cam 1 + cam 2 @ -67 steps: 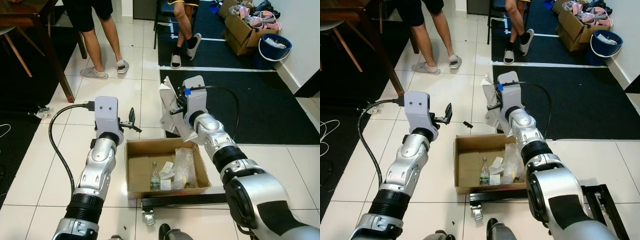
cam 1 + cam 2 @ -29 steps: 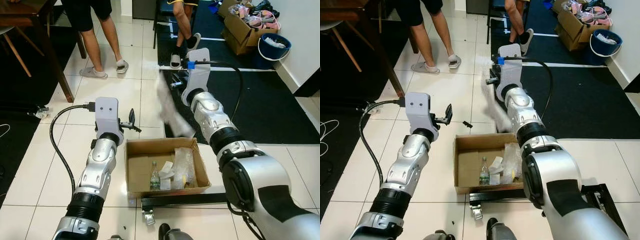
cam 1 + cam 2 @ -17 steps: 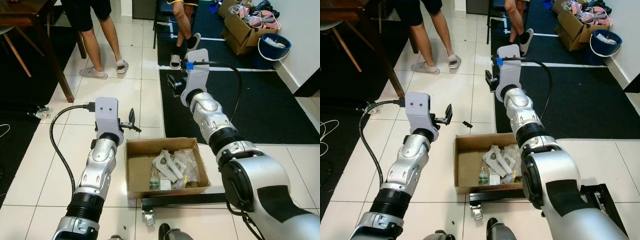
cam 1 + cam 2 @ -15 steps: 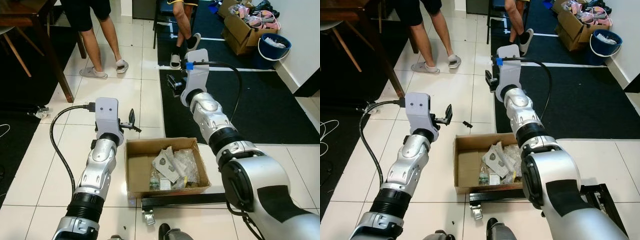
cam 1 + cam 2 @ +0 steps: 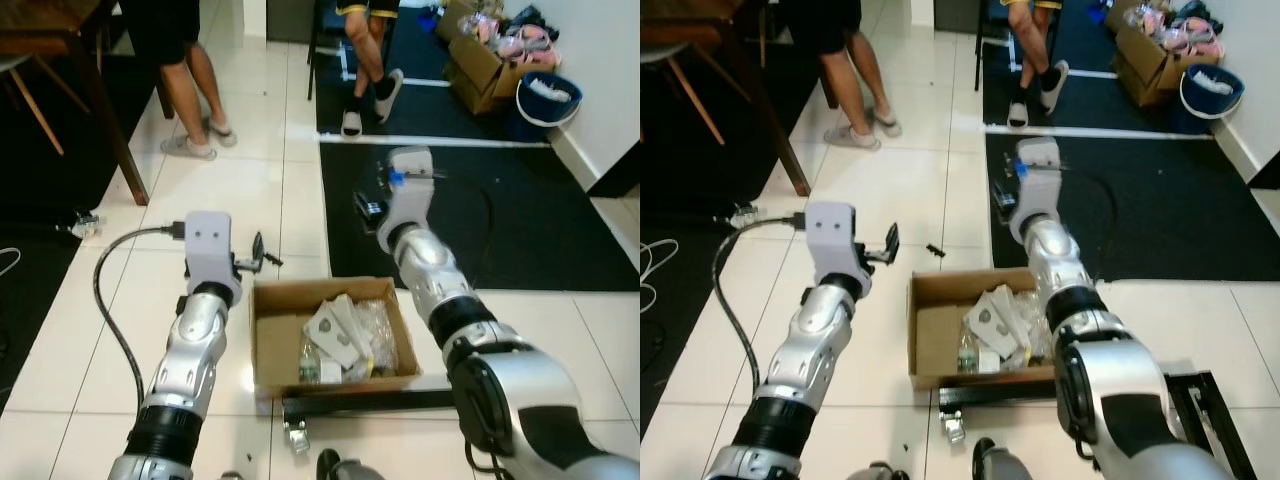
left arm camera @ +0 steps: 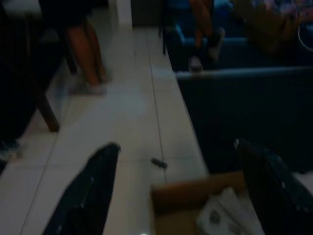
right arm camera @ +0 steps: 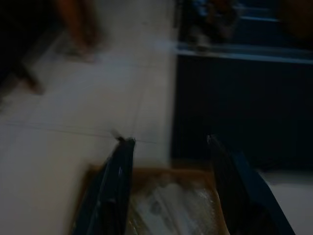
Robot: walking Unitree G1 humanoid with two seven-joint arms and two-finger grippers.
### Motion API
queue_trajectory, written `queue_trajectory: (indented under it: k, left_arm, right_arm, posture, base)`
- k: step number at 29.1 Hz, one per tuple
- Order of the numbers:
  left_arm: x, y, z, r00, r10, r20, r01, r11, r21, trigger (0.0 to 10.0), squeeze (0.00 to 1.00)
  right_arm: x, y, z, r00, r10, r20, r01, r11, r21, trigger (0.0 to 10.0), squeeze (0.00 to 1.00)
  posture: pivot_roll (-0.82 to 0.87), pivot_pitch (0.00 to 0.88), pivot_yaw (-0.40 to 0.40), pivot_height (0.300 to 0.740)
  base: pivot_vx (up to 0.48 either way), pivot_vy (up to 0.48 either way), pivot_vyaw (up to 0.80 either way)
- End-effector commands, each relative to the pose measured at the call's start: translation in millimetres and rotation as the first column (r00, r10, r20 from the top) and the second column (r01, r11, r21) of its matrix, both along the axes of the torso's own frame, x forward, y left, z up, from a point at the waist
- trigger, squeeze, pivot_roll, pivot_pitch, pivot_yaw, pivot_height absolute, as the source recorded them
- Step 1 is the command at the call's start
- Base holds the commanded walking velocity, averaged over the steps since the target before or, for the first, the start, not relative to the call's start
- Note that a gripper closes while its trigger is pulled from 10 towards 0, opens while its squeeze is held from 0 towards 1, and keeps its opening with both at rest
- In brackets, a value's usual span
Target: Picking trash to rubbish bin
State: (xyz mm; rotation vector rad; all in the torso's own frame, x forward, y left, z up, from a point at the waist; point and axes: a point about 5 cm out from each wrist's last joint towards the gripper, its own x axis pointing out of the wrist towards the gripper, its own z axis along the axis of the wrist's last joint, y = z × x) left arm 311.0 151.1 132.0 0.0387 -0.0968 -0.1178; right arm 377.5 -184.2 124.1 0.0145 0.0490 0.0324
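The trash [image 5: 345,332], a heap of crumpled white paper and clear plastic wrap with a small bottle at its near edge, lies inside the open cardboard box [image 5: 268,340] on the floor; the box serves as the rubbish bin and is the landmark here; the right end effector [image 5: 366,210] hangs above and beyond the box's far right corner, over the edge of the dark mat [image 5: 520,215], its two black fingers [image 7: 117,181] spread wide with nothing between them, the box and its paper seen through the gap in the right wrist view; the left end effector [image 5: 257,254] is held just beyond the box's far left corner, above the white tiles, its fingers [image 6: 90,188] also wide apart and holding nothing; a small dark scrap [image 5: 934,250] lies on the tiled floor [image 5: 230,190] just beyond the box's far edge; a black metal frame [image 5: 360,402] sits against the box's near side; well beyond the box two people's legs [image 5: 190,85] stand, one pair on the tiles and one on the dark mat, a wooden bench leg [image 5: 105,120] slants to their left, and another cardboard box [image 5: 490,65] and a blue bucket [image 5: 548,100] sit far off to the right
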Motion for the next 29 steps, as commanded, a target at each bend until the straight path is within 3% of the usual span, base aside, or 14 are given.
queue_trajectory:
  k: [1, 3, 6, 8, 12, 19, 29]
  left_arm:
    - [-6.6, 12.9, -2, 1.0, 0.011, 0.005, -0.011, 1.0, 0.022, 10.0, 0.0]
    - [-10.1, 20.6, -5, 1.0, 0.025, 0.005, -0.025, 0.999, 0.021, 10.0, 0.0]
    - [-11.8, 22.8, -5, 1.0, 0.029, 0.009, -0.029, 0.999, 0.017, 10.0, 0.0]
    - [-17.2, 19.6, -6, 1.0, 0.003, 0.013, -0.003, 1.0, -0.003, 10.0, 0.0]
    - [-16.1, 10.7, -4, 1.0, 0.016, -0.004, -0.016, 0.999, -0.038, 10.0, 0.0]
    - [-14.1, -7.6, -5, 1.0, 0.0, 0.003, 0.0, 1.0, -0.025, 10.0, 0.0]
    - [-9.9, -10.1, -2, 1.0, 0.018, 0.013, -0.017, 0.999, -0.037, 10.0, 0.0]
  right_arm:
    - [-15.4, -24.9, -22, 0.994, -0.099, -0.049, 0.101, 0.995, 0.028, 10.0, 0.0]
    - [-29.6, -37.0, -33, 0.988, -0.147, -0.035, 0.149, 0.988, 0.035, 10.0, 0.0]
    - [-39.4, -40.3, -38, 0.987, -0.162, -0.012, 0.163, 0.986, 0.04, 10.0, 0.0]
    - [-62.9, -31.3, -46, 0.99, -0.132, 0.046, 0.13, 0.991, 0.043, 10.0, 0.0]
    - [-79.9, -14.9, -51, 0.996, -0.063, 0.058, 0.061, 0.998, 0.03, 10.0, 0.0]
    - [-91.0, -1.6, -55, 0.999, -0.033, 0.039, 0.033, 0.999, 0.014, 10.0, 0.0]
    - [-102.0, 1.0, -52, 0.999, -0.016, 0.034, 0.015, 1.0, 0.025, 10.0, 0.0]
  posture:
    - [-0.02, 0.154, -0.047, 0.74]
    - [-0.03, 0.145, -0.027, 0.74]
    - [-0.03, 0.145, -0.027, 0.74]
    - [-0.04, 0.141, -0.006, 0.74]
    - [-0.04, 0.135, -0.008, 0.74]
    - [-0.03, 0.128, -0.012, 0.74]
    - [-0.03, 0.127, -0.004, 0.74]
  base:
    - [0.0, 0.0, 0.0]
    - [0.0, 0.0, 0.0]
    - [0.0, 0.0, 0.0]
    - [0.0, 0.0, 0.0]
    - [0.0, 0.0, 0.0]
    - [0.0, 0.0, 0.0]
    - [0.0, 0.0, 0.0]
